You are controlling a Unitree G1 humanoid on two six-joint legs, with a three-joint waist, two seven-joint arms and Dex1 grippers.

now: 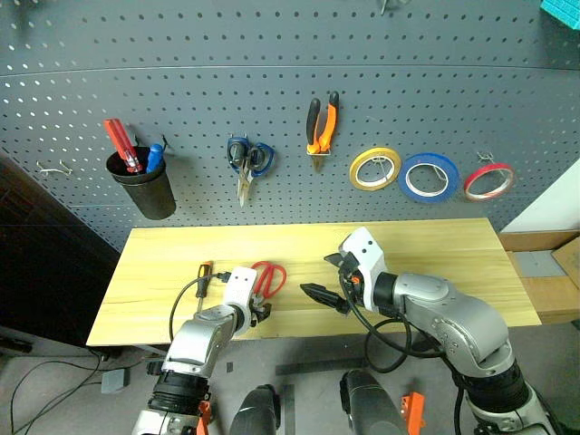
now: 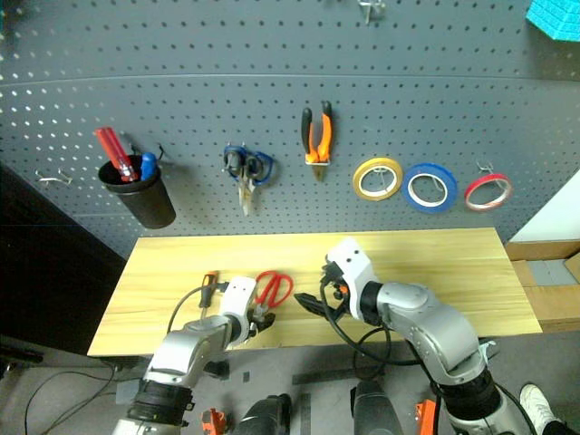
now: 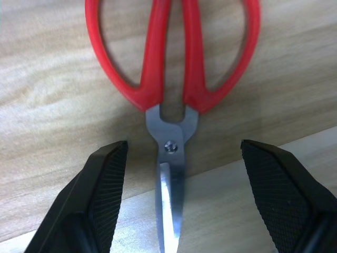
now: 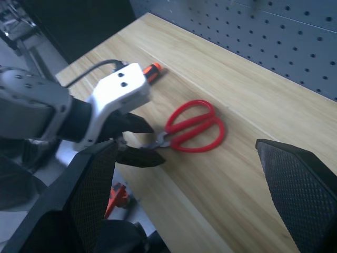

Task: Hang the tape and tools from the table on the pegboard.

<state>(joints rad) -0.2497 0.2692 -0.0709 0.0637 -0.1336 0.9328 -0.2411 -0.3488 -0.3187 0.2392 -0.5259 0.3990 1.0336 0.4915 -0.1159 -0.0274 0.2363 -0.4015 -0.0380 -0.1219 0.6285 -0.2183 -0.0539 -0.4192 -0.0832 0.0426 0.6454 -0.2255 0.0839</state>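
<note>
Two big things first: the dark grey pegboard (image 1: 272, 54) fills the back wall, w/ the light wooden surface (image 1: 435, 263) just below it. On the pegboard, L to R: a black cup (image 1: 145, 190) holding red and blue handles, blue-handled scissors (image 1: 246, 163), orange-and-black pliers (image 1: 322, 125), a yellow roll (image 1: 375, 169), a blue roll (image 1: 429, 177), then the red tape (image 1: 488, 180) on a hook near the right end. On the surface, the red-handled scissors (image 3: 174, 68) lie flat near the front edge, blades pointing off toward the robot. Left claw (image 3: 179, 195) sits low at the blades, fingers (image 3: 105, 184) apart, one on each side of the pivot, not touching it. Right claw (image 1: 328, 276) hangs just beside, above the surface, fingers wide apart, empty. The screwdriver (image 1: 204, 275) w/ black-and-orange handle lies left of the left claw.
</note>
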